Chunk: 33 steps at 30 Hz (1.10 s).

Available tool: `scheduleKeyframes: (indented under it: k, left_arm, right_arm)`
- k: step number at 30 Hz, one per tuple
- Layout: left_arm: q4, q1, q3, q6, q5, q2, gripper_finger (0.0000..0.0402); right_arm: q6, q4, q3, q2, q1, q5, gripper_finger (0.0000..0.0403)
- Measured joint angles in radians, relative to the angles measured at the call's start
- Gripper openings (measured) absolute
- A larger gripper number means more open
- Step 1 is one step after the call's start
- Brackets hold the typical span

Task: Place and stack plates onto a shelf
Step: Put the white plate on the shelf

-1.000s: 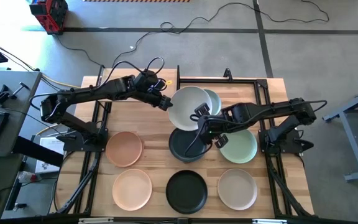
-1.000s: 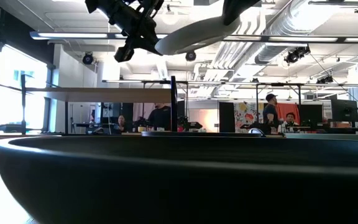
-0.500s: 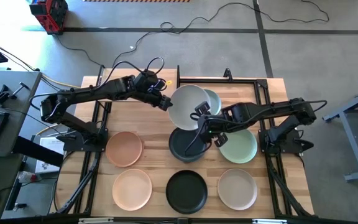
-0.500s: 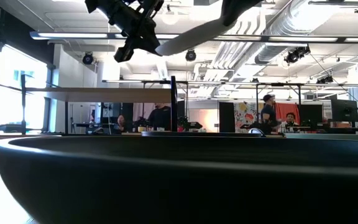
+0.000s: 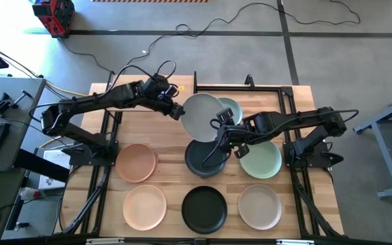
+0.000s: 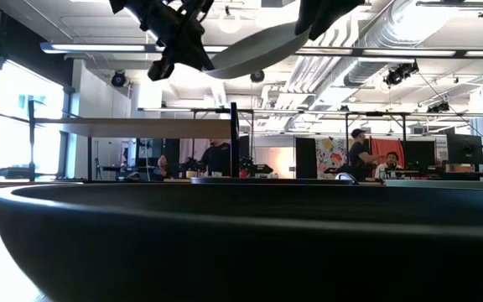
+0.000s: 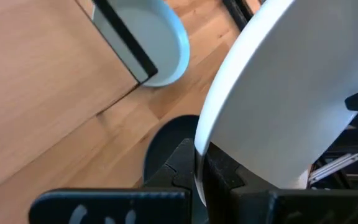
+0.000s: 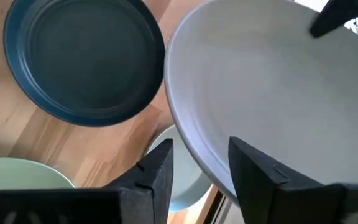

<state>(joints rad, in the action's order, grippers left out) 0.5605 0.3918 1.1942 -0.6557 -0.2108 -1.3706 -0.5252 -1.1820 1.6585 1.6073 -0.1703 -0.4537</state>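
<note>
1. Where the tabletop point(image 5: 172, 187) runs nearest the front edge, three plates lie in a row: a beige plate point(image 5: 145, 207) on the left, a black plate point(image 5: 205, 209) in the middle and another pale beige plate point(image 5: 260, 206) on the right.
2. Behind that row sit a peach-pink plate point(image 5: 136, 162) on the left, a dark blue-black plate point(image 5: 203, 158) in the middle and a pale green plate point(image 5: 261, 160) on the right.
3. The low view looks across the rim of a dark plate point(image 6: 241, 235) that fills its lower half.
4. Above the dark middle plate, a white plate point(image 5: 201, 116) is held tilted in the air between the two arms.
5. The left gripper point(image 5: 174, 109) pinches the white plate's left rim; its fingers are clamped tight on the edge, seen up close in the left wrist view point(image 7: 197, 171).
6. The right gripper point(image 5: 224, 129) is at the white plate's opposite rim; its fingers point(image 8: 157, 171) stand apart on either side of the rim.
7. A pale blue-grey plate point(image 5: 231, 109) lies just behind the white one, partly covered by it.
8. The shelf point(image 6: 132, 127) shows in the low view as a light board on thin black legs, farther back.
9. Beyond the table, people point(image 6: 360, 155) are in the room.
</note>
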Motion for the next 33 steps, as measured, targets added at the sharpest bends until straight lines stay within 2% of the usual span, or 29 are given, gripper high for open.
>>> scheduleKeyframes:
  k: [7, 17, 33]
  left_arm:
    - [0.025, 0.031, 0.000, 0.005, 0.002, 0.035, 0.0003]
    - [0.143, 0.114, 0.000, 0.033, 0.010, 0.092, 0.0003]
    - [0.327, 0.354, 0.000, 0.064, 0.018, 0.256, 0.0003]
  right_arm:
    - [0.028, -0.011, 0.000, 0.000, -0.006, -0.032, 0.0129]
    - [0.031, -0.054, 0.059, -0.002, -0.019, -0.093, 0.0129]
    - [0.028, -0.092, 0.070, -0.002, -0.015, -0.101, 0.0129]
